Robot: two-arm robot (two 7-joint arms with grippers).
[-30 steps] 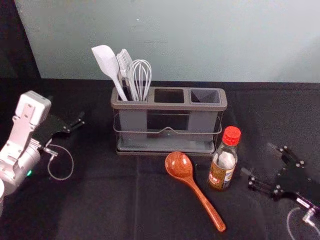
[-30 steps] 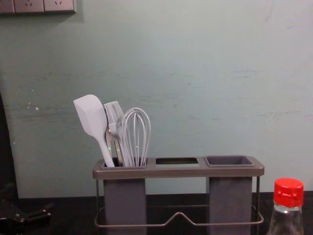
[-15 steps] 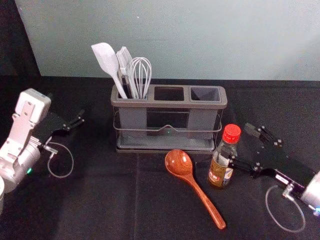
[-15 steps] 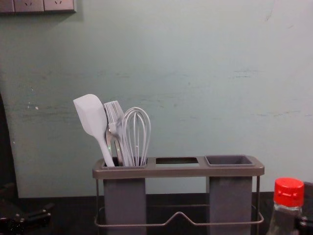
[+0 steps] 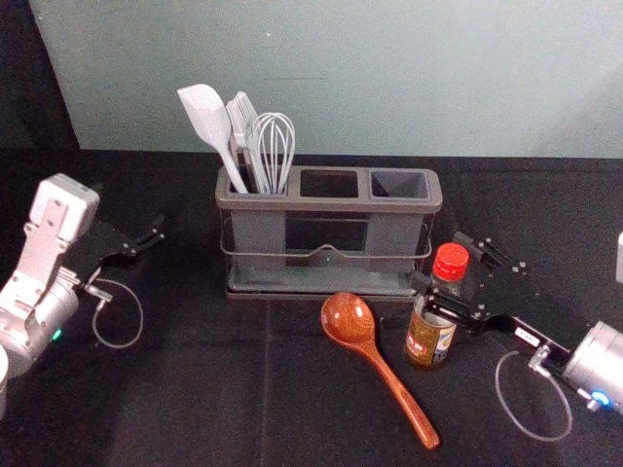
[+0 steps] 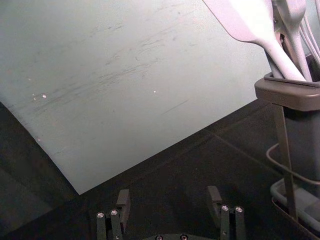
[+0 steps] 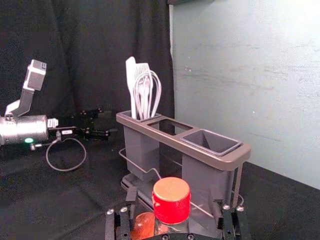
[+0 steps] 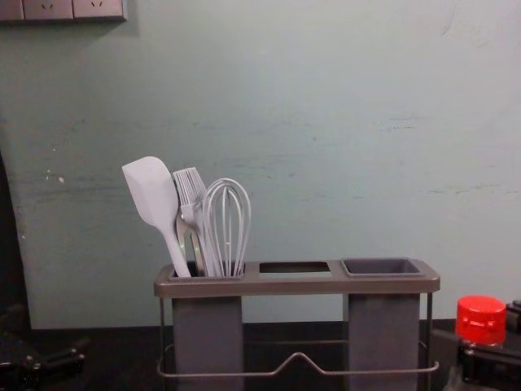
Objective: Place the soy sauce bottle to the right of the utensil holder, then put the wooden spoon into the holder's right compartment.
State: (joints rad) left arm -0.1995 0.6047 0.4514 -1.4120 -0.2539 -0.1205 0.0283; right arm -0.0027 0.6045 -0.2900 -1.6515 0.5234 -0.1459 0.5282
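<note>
Soy sauce bottle, red-capped, upright, stands between your wide-set right tool's fingers; your left tool, at left, is wide. Left holder compartment: spatula, brush, whisk.

A pale grey-green wall rises behind the counter, which is covered in black cloth with a faint crease running toward the wall. In the chest view, three wall sockets sit side by side high on the left. Thin, mostly horizontal scuffs mark the paint, and a few small white specks dot it toward the left. A black curtain hangs in soft folds in the right wrist view, meeting the wall along an upright edge. Light falls unevenly on the wall, leaving brighter and duller areas.
</note>
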